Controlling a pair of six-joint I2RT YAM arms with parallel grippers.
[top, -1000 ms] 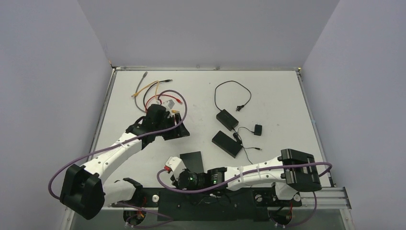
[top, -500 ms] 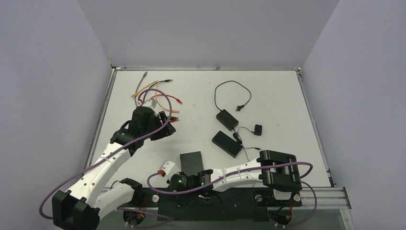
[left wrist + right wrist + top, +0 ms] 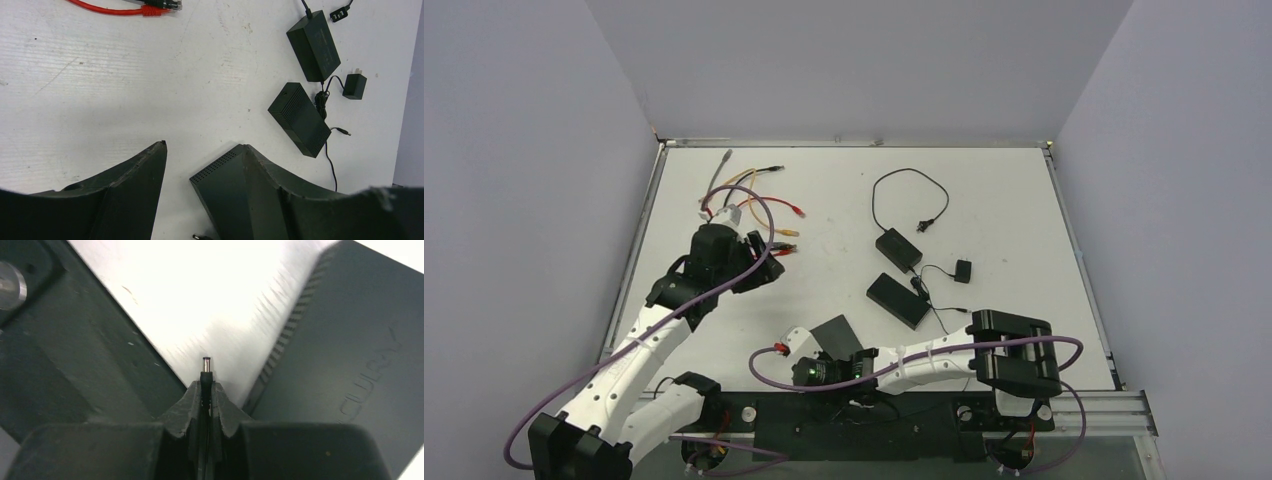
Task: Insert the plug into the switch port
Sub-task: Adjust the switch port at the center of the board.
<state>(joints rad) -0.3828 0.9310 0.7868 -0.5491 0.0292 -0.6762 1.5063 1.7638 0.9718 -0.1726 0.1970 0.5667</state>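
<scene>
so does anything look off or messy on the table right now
Nothing spilled or broken. The coloured patch cables lie in a loose tangle at the far left, and the black switch box sits skewed to the table edges beside the right gripper, which pinches the plug.

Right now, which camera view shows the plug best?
The right wrist view: the plug is close and sharp, pinched by the right gripper. The left wrist view shows perhaps its tip at the bottom edge; the top view hides it.

- Bare surface is left between the cable tangle and the power adapters.
- The right gripper is hemmed closely on one side by the switch.
</scene>
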